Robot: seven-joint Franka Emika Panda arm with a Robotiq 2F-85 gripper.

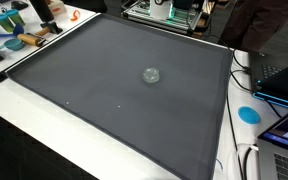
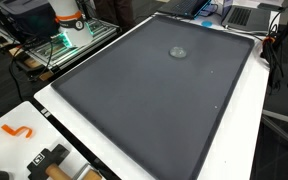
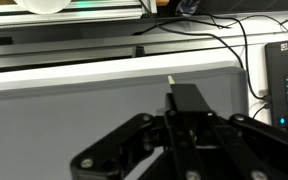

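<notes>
One small clear object [image 1: 151,74] sits on the dark mat [image 1: 74,95], well inside its edges, in both exterior views. It looks round, so no long axis or heading is readable. Jaws pinched together on something with a pale tip, over the mat in wrist view.

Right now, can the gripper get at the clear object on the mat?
Probably yes: the clear object sits alone on the mat, nothing around it. The gripper, seen only in the wrist view, looks shut and is not over it.
</notes>
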